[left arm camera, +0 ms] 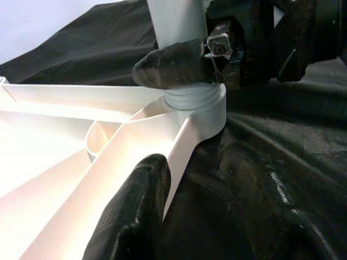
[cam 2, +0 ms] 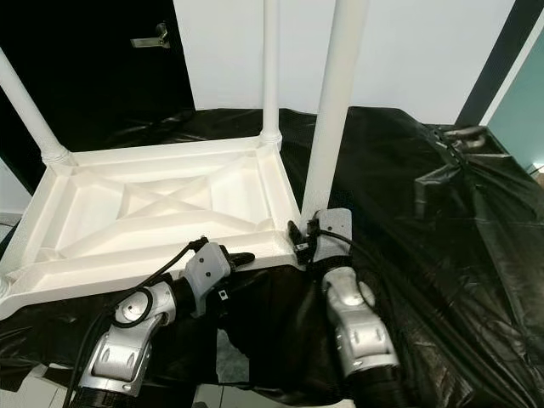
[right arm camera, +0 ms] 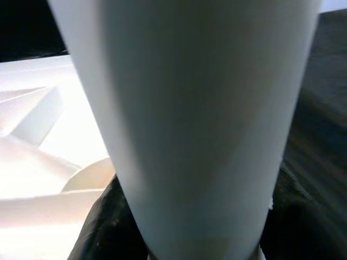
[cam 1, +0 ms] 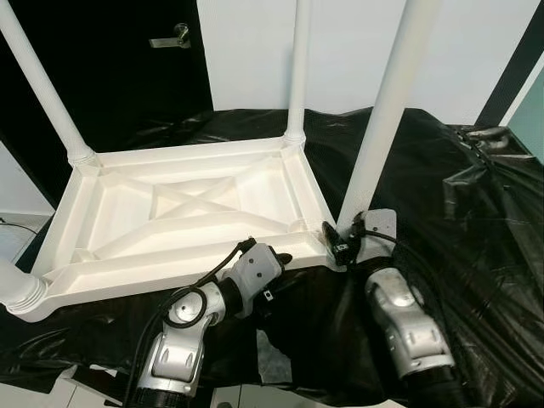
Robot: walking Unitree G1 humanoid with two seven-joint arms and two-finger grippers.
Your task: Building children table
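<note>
A white plastic children's table [cam 1: 183,212] lies upside down on black sheeting, with its legs pointing up. My right gripper [cam 1: 344,242] is shut on the base of the near right leg [cam 1: 387,110], which stands in its corner socket [left arm camera: 198,103]. That leg [right arm camera: 195,124] rises right between the gripper's fingers. My left gripper [cam 1: 283,258] is at the table's front rim [left arm camera: 179,157], a short way left of that corner. It is open, with one finger [left arm camera: 135,216] lying inside the rim and a gap beside it.
Legs stand at the far left [cam 1: 38,81] and far right [cam 1: 297,68] corners, and the near left leg base [cam 1: 21,293] is at the picture edge. Crumpled black sheeting [cam 1: 459,212] covers the surface to the right. A dark door [cam 1: 127,59] and a white wall are behind.
</note>
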